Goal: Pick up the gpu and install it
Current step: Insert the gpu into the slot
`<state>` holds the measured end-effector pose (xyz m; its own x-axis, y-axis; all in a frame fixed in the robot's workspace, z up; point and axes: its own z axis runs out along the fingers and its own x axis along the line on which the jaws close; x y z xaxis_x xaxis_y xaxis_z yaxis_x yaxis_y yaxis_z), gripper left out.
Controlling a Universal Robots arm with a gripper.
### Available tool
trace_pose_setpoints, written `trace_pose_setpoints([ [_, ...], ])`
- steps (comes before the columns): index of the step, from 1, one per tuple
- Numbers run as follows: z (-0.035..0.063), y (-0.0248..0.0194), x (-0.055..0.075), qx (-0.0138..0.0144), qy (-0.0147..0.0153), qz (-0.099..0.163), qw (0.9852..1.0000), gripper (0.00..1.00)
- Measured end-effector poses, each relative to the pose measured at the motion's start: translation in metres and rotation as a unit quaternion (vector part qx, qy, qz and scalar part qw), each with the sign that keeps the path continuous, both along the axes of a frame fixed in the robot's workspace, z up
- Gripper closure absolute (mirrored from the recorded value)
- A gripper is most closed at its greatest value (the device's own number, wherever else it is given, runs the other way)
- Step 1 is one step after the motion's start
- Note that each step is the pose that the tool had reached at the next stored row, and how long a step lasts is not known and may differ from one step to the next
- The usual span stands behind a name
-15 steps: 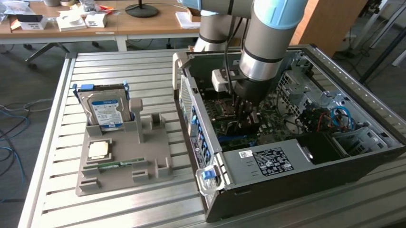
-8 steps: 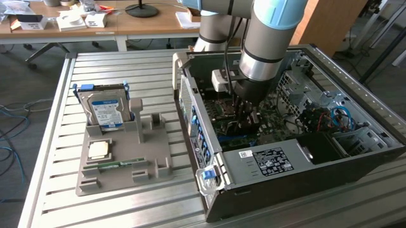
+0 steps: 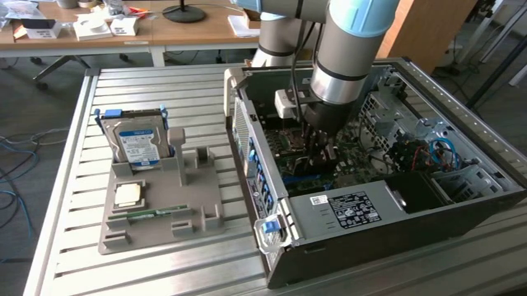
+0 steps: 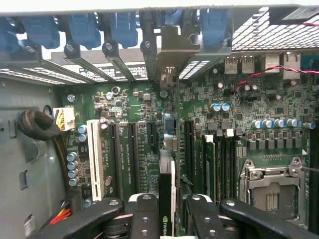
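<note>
Exterior, arm: reaching down into open computer case [image 3: 395, 203] on slatted counter [image 3: 157, 265].
Exterior, pincer [image 3: 317, 139]: low over the motherboard, partly hidden by the wrist.
Exterior, holder [image 3: 157, 209]: grey, at the exterior view's left, carrying blue-labelled hard drive [image 3: 138, 143] upright; memory stick [image 3: 148, 214] standing on its long edge.
Exterior, writing: white label on case, print unreadable.
Wrist, pincer [image 4: 167, 209]: partly closed, clamped on gpu [image 4: 166, 199].
Wrist, gpu: edge-on, upright over motherboard [image 4: 219, 119] slots, bracket toward the case's rear openings.
Wrist, writing: green logo mark on card edge; "NVIDIA" legible beside it.
</note>
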<state>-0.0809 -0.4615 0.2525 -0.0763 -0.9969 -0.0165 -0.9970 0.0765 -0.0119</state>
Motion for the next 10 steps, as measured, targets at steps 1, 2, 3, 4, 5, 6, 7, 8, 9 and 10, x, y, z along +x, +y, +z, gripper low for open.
trace_pose_setpoints([
  [1, 0.0019, -0.0001, 0.0, -0.0001, -0.0001, 0.0, 1.0, 0.74],
  [2, 0.0034, 0.0, 0.0, 0.0001, -0.0004, 0.0, 1.0, 0.74],
  [3, 0.0038, -0.0001, 0.0, 0.0001, -0.0008, 0.0, 1.0, 0.74],
  [4, 0.0037, 0.0, -0.0001, 0.0003, -0.0015, 0.001, 1.0, 0.74],
  [5, 0.0037, 0.0, -0.0001, 0.0003, -0.0024, 0.002, 1.0, 0.74],
  [6, 0.0038, -0.0001, -0.0001, 0.0002, -0.0032, 0.004, 1.0, 0.74],
  [7, 0.0038, 0.0, 0.0, 0.0003, -0.0039, 0.007, 1.0, 0.74],
  [8, 0.0038, 0.0, 0.0, 0.0003, -0.0043, 0.009, 0.9999, 0.74],
  [9, 0.0038, 0.0, 0.0, 0.0003, -0.0045, 0.012, 0.9999, 0.74],
  [10, 0.0038, 0.0, 0.0, 0.0003, -0.0047, 0.013, 0.9999, 0.74],
])
